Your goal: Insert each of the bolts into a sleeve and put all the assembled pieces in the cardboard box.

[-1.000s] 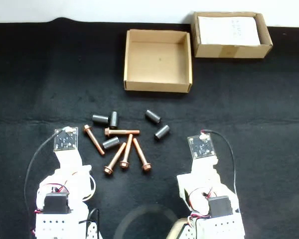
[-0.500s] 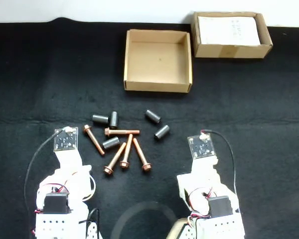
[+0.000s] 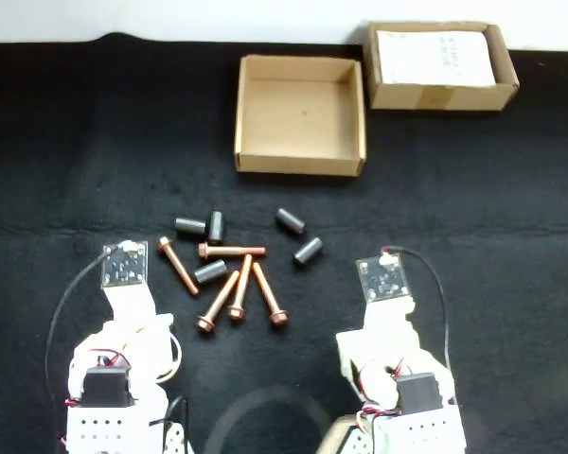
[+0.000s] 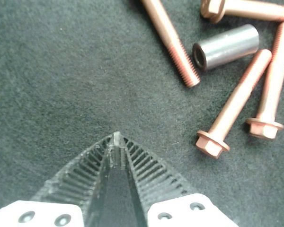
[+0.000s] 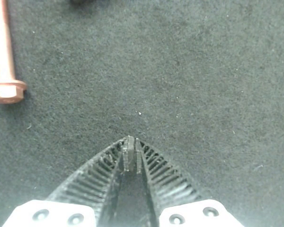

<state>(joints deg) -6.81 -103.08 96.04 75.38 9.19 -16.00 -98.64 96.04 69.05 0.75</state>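
Observation:
Several copper bolts (image 3: 239,287) and grey sleeves (image 3: 308,251) lie loose on the black cloth between the two arms. The open cardboard box (image 3: 300,114) stands behind them with nothing inside. My left gripper (image 4: 116,138) is shut and hovers over bare cloth just short of a bolt's threaded tip (image 4: 189,75), a sleeve (image 4: 226,46) and two bolt heads (image 4: 210,144). My right gripper (image 5: 129,142) is shut above bare cloth, with one bolt head (image 5: 8,90) off to its side. In the high view the left arm (image 3: 125,265) stands left of the pile and the right arm (image 3: 383,279) right of it.
A second cardboard box (image 3: 440,66) holding white paper sits at the back right, beside the first. A white wall edge (image 3: 170,19) borders the far side of the black cloth. Open cloth lies left and right of the arms.

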